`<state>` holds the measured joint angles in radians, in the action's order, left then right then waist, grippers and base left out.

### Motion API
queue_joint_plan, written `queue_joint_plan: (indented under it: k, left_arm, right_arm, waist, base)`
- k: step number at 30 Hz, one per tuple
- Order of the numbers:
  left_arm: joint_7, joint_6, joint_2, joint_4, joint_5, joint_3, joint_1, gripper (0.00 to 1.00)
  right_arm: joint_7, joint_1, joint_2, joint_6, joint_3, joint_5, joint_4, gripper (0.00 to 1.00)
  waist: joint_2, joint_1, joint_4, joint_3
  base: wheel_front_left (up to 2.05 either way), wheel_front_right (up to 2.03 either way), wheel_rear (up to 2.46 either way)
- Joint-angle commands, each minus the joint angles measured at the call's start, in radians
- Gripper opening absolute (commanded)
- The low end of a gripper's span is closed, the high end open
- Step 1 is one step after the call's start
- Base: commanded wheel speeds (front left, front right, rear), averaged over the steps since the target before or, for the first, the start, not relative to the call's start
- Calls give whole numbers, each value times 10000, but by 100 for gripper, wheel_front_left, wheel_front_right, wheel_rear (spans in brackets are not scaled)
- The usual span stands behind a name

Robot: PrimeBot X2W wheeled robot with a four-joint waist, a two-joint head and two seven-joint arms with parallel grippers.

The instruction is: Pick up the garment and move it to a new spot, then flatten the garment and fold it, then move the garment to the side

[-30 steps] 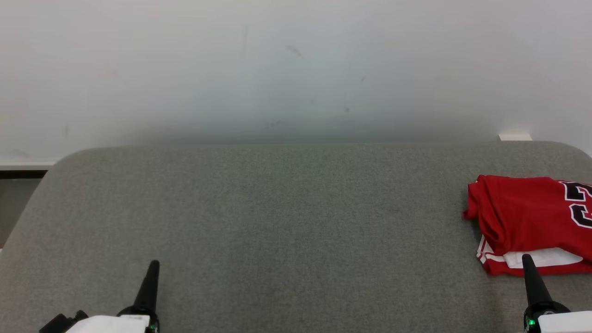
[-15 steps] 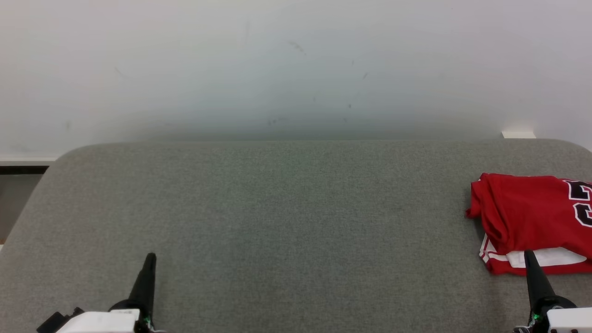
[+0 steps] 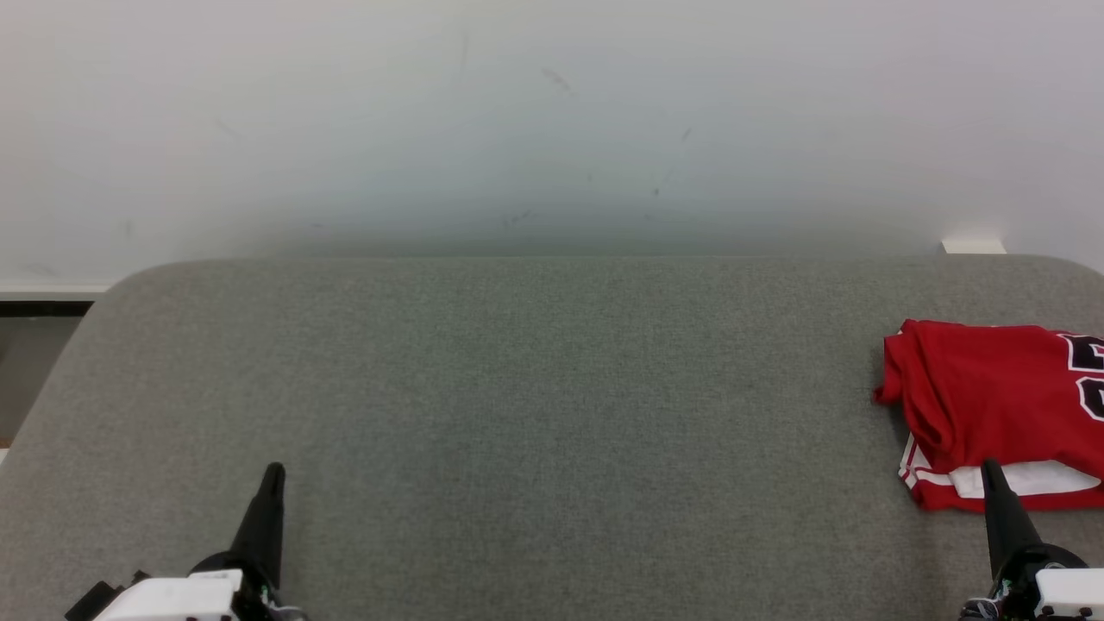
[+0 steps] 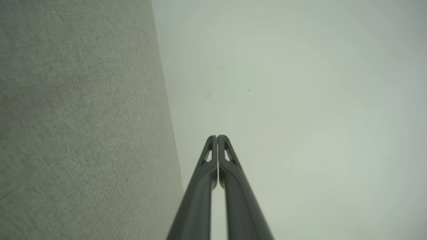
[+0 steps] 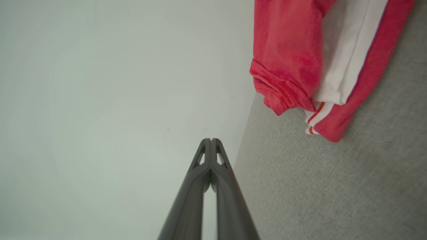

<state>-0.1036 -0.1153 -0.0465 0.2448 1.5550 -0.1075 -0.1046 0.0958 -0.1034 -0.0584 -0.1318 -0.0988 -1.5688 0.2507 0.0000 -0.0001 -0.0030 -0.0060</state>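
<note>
A: Any change?
B: My head view and both grippers have shifted slightly. The garment lies folded at the right of the grey surface. The left gripper and right gripper are pinched closed and empty. I judge the task done.

Before me: grey fabric-covered surface, rounded far corners. Behind it, pale wall, faint scuff marks, soft even light. Dark gap at my left.

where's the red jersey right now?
Head view, far right: the folded red jersey lies on the grey fabric surface, cut off by the frame's right edge. The shut right tool is close to its near hem, apart from it.
</note>
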Motion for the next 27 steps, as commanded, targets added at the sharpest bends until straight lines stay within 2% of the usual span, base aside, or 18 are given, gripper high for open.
queue_joint_plan:
  k: [1, 7, 27]
  left_arm:
    - [-30, -75, -64, -54, 213, -55, -115, 0]
    - [-144, -81, -67, -67, 619, -113, -144, 0]
    - [-155, -83, -66, -63, 620, -110, -134, 0]
  right_arm:
    - [48, -166, 12, 20, -51, -178, 8, 0]
    - [154, -197, 24, 21, -109, -528, 26, 0]
    - [157, -190, 30, 21, -118, -493, 23, 0]
  waist:
    - [0, 1, 5, 8]
    - [0, 1, 28, 53]
    - [0, 1, 30, 57]
  base:
    - [0, 0, 0]
    - [0, 0, 0]
    - [0, 0, 0]
